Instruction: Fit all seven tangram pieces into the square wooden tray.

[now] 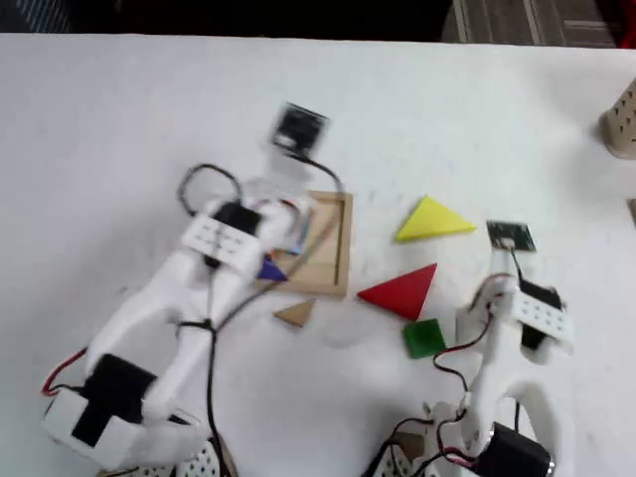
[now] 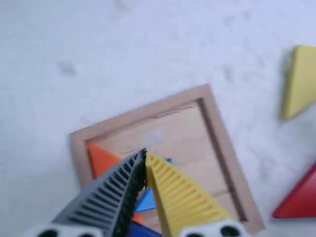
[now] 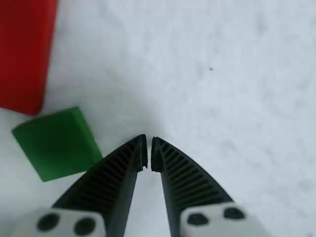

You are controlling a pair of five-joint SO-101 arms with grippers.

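The wooden tray [image 1: 344,238] sits near the middle of the table [image 1: 119,119], with the left arm reaching over the half of it nearer the table's left edge. The left gripper [image 2: 144,157] hangs above the tray floor with its two fingers (one grey, one yellow) pressed together at the tips and nothing between them. Inside the tray an orange triangle [image 2: 101,162] lies against one wall, and a blue piece [image 2: 148,200] lies beside it, partly hidden under the fingers. A dark blue piece [image 1: 270,268] shows at the tray's near-left corner (inside the rim or on it, I cannot tell).

On the table, a tan triangle [image 1: 296,313] lies just off the tray's near edge. Between the tray and the table's right edge lie a yellow triangle [image 1: 432,221], a red triangle [image 1: 402,290] and a green square [image 1: 424,338], the square nearest the table's near edge.

The right gripper [image 3: 147,148] is over bare table just beside the green square, its fingers closed to a thin slit and holding nothing.
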